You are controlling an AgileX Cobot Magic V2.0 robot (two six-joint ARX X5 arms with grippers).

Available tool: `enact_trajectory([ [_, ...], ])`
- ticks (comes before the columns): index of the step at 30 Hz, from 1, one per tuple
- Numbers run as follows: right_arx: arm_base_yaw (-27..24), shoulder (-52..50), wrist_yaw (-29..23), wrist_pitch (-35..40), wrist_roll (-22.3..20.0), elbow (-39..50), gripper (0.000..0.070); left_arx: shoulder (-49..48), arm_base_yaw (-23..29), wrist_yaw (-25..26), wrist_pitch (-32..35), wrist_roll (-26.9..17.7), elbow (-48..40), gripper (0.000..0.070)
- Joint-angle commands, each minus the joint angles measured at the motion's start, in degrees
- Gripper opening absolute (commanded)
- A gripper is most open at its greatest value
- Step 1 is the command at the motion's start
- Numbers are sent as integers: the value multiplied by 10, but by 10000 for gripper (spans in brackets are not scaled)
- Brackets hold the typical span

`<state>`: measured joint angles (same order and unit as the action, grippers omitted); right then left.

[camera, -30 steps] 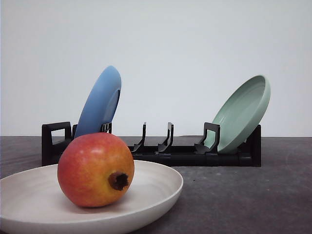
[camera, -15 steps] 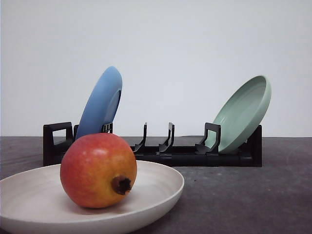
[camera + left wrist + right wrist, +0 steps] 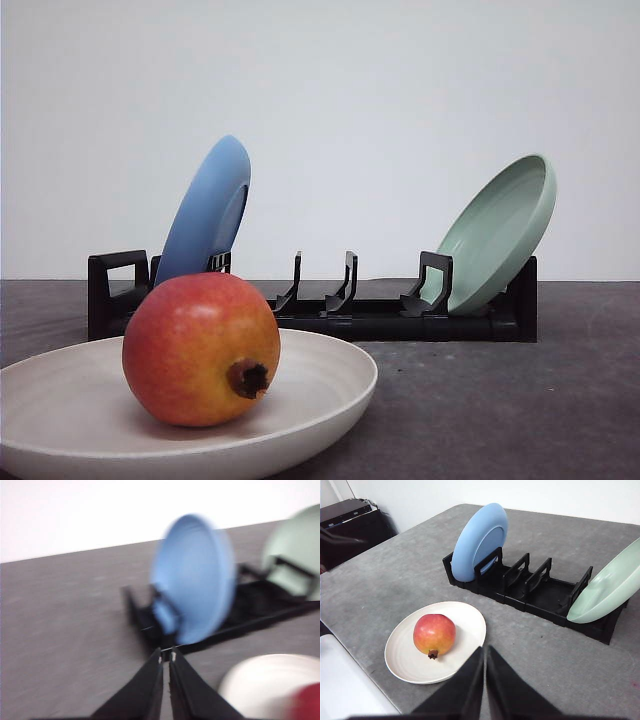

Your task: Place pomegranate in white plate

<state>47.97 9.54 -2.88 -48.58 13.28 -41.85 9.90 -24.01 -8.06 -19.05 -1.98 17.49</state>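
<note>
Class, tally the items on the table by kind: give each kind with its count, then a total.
Plates: 3, white, blue, pale green
Fruit: 1, a pomegranate lying in the white plate
Racks: 1, a black dish rack holding the blue and green plates
Total: 5

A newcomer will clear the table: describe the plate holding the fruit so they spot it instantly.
Start at the long black slotted rack on the grey table. Nearer the camera lies the shallow round cream plate carrying a red-orange pomegranate. Unlike the blue plate and pale green plate, it lies flat.
</note>
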Motion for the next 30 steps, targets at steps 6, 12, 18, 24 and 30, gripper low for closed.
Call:
enact_trajectory([
  [6,5,0,-2,6,-7,-5,1,-83,149,30,50,-32,-107,0],
  [12,5,0,-2,6,-7,-5,1,-97,192,35,77,-31,-154,0],
  [18,5,0,-2,6,-7,-5,2,-97,196,35,84,-32,-168,0],
  [24,5,0,-2,6,-7,-5,1,-97,196,34,83,-33,-168,0],
  [30,5,0,-2,6,-7,-5,1,-97,196,35,84,-33,-168,0],
])
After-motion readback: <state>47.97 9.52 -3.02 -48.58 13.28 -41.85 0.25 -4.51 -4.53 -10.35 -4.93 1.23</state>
